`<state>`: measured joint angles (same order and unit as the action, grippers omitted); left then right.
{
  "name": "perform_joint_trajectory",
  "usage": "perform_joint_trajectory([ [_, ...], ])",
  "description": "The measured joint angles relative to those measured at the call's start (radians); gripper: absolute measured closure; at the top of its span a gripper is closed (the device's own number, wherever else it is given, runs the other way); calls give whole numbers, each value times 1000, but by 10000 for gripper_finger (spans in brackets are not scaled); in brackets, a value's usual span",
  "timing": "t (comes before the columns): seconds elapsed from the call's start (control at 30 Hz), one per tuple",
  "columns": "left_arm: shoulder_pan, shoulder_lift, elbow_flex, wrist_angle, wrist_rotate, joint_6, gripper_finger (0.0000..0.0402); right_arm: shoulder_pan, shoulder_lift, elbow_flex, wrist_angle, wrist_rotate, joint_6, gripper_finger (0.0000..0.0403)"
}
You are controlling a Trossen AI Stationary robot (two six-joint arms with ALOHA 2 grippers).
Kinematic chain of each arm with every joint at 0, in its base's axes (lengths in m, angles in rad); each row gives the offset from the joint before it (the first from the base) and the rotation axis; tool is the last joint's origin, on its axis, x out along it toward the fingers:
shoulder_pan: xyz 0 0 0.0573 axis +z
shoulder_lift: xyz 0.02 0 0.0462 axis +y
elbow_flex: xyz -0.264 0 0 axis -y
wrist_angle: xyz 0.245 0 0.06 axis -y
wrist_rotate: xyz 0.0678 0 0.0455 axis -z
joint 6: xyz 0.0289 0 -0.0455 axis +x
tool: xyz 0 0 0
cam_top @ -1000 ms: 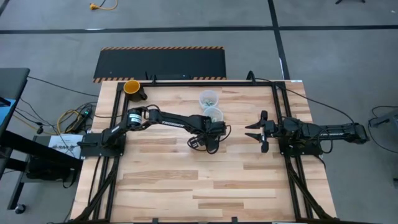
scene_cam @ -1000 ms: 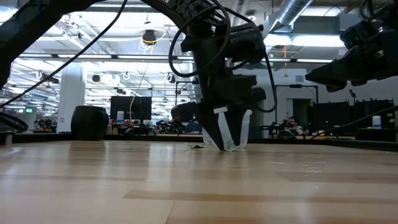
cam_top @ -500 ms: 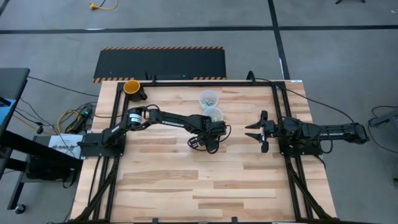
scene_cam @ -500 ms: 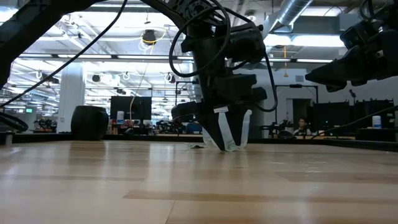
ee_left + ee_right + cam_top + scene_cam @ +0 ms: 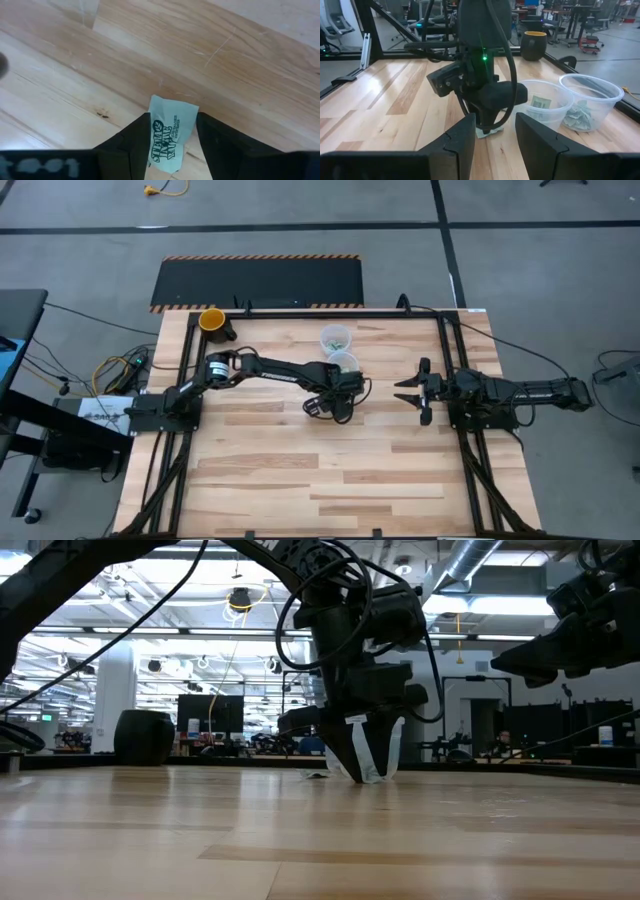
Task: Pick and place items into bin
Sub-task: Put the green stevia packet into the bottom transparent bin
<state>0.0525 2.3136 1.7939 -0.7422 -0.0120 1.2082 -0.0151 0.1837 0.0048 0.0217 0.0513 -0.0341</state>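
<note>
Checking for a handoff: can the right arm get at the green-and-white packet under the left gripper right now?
Probably not. The left gripper stands open straddling the green-and-white packet on the wooden table, blocking access; the right gripper waits apart.

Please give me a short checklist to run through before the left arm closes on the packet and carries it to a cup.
1. Packet lies between the left gripper fingers: ok.
2. Left gripper jaws open, not yet closed on the packet: ok.
3. Left gripper is down at the table, near the cups: ok.
4. Nearer clear cup stands upright with a packet already inside: ok.
5. Farther clear cup is upright and holds more packets: ok.
6. Right gripper waits open at the table's right side, apart from the left arm: ok.
7. Whether the fingertips touch the wood: cannot tell.
</note>
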Motion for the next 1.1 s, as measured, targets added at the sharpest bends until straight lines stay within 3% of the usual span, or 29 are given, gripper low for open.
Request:
perform_joint_trajectory([
  [0.17,-2,3,7,-12,2,5,270,0,0,0,-1,0,0,270],
  [0.43,-17,4,4,-29,-8,21,390,0,0,0,-1,0,0,269],
  [1.1,-102,8,99,-115,-225,-85,401,0,0,0,-1,0,0,268],
])
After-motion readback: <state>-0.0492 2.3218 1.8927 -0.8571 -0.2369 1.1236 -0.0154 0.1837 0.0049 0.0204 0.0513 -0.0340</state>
